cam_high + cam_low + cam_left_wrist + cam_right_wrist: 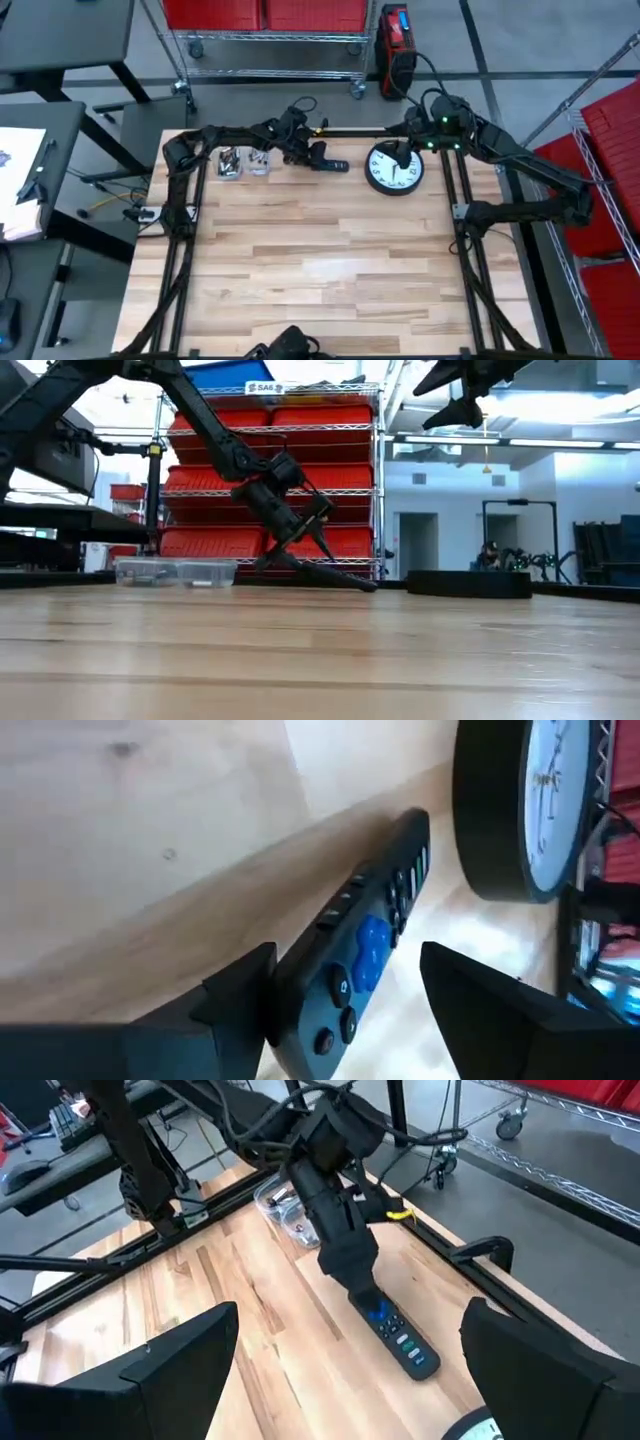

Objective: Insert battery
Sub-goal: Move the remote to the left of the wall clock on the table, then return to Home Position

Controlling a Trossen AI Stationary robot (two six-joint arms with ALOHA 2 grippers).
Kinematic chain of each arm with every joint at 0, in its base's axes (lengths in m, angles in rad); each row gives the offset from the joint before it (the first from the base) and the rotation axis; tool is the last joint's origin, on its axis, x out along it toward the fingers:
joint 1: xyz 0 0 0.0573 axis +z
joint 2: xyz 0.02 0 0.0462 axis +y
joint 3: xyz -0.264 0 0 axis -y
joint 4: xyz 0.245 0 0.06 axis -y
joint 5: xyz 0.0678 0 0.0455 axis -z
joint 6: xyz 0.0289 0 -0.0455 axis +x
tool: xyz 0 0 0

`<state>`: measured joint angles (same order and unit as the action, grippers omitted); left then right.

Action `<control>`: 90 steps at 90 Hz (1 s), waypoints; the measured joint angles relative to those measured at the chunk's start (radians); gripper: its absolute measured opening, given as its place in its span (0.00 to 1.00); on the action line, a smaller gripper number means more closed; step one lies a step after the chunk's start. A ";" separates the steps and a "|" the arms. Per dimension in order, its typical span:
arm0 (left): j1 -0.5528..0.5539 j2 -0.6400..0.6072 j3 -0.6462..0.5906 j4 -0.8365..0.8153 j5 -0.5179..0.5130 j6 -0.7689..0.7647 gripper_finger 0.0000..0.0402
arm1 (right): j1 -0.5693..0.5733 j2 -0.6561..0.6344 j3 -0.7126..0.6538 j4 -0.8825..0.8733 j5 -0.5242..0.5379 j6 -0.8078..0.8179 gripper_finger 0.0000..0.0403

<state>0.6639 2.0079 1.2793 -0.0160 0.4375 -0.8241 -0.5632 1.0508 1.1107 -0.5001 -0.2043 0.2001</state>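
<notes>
A black remote (331, 164) with a blue button lies near the table's far edge, left of a round black-rimmed clock (395, 168) that lies face up. My left gripper (345, 980) is open over the remote's left end, one finger on each long side. In the low view the remote (335, 575) slants, its right end down on the wood. My right gripper (350, 1320) hangs open above the clock's far rim, well above the table. No battery is in either gripper. My left gripper has one finger (240, 995) against the remote's long side (300, 982), near its left end, coming down at a slant from the table's left. The other finger (470, 1000) stands a little off the opposite side. The remote's right end (425, 1363) rests on the table.
Two small clear boxes (243, 161) holding batteries stand left of the remote by the far edge. The table's black frame rails (190, 230) run along both sides. The wide wooden top (320, 270) toward the near edge is bare.
</notes>
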 joint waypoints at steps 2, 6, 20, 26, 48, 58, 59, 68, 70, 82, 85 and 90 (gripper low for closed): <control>0.000 -0.003 0.000 -0.006 -0.012 0.004 0.56 | 0.000 0.000 0.000 0.000 0.000 0.000 0.88; 0.000 -0.010 0.000 -0.019 -0.042 0.015 0.56 | 0.000 0.000 0.000 0.000 0.000 0.000 0.88; 0.003 -0.013 0.001 -0.072 -0.065 0.042 0.56 | 0.000 0.000 0.000 -0.002 -0.002 0.000 0.88; 0.001 -0.013 0.000 -0.105 -0.069 0.079 0.56 | 0.000 0.000 0.000 -0.003 -0.002 0.000 0.88; -0.011 -0.062 0.001 -0.193 -0.178 0.169 0.56 | 0.000 0.000 0.000 -0.050 -0.003 -0.007 0.88; -0.010 -0.092 0.001 -0.228 -0.231 0.216 0.56 | 0.000 0.000 0.000 -0.056 -0.003 -0.008 0.88; -0.010 -0.097 0.001 -0.230 -0.237 0.222 0.56 | 0.000 0.000 0.000 -0.057 -0.003 -0.008 0.88; -0.012 -0.151 0.000 -0.266 -0.287 0.279 0.56 | 0.000 0.000 0.000 -0.072 -0.004 -0.007 0.88; -0.015 -0.166 0.000 -0.266 -0.296 0.295 0.56 | 0.000 0.000 0.000 -0.080 -0.004 -0.006 0.88; -0.052 -0.293 0.000 -0.261 -0.330 0.396 0.56 | 0.016 0.005 0.000 -0.129 -0.006 0.036 0.88; -0.066 -0.330 0.001 -0.255 -0.329 0.426 0.56 | 0.019 0.009 0.000 -0.132 -0.008 0.040 0.88; -0.090 -0.393 0.001 -0.264 -0.325 0.490 0.56 | 0.024 0.017 0.000 -0.120 -0.029 0.042 0.88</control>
<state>0.5738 1.6152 1.2800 -0.2803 0.1123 -0.3336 -0.5392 1.0676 1.1107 -0.6200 -0.2330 0.2424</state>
